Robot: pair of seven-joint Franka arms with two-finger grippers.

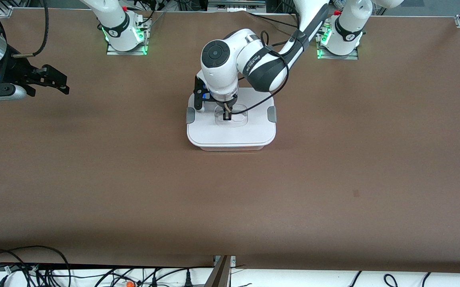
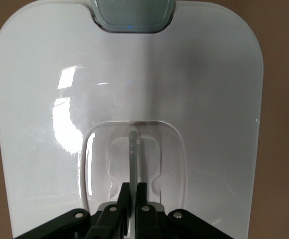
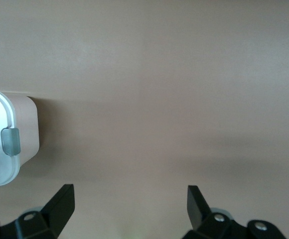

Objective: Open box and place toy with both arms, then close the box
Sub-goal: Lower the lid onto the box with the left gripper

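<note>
Fingers on my right gripper (image 1: 60, 81) are spread as wide as they go, nothing between them, holding nothing; it hangs over bare brown counter (image 1: 134, 179) at the right arm's end, well apart from the box, and that arm is just waiting. In the right wrist view I see both fingertips (image 3: 62, 199) apart over the counter, with a corner of the box (image 3: 27, 129) and one grey clip (image 3: 11, 142) at the edge.

Next along, mid-counter, the box (image 1: 230, 137) sits with its white lid (image 1: 214, 133) on, grey clips (image 1: 190, 115) at both short sides. My left gripper (image 1: 227, 115) is down on the lid's centre, inside the clear recessed handle (image 1: 238, 119). In the left wrist view its fingers (image 2: 124, 196) are pressed together, clamped on the thin upright tab of the handle (image 2: 133, 159). Lid lies flat as far as I can see.

Toy: I can't see it in any view.
</note>
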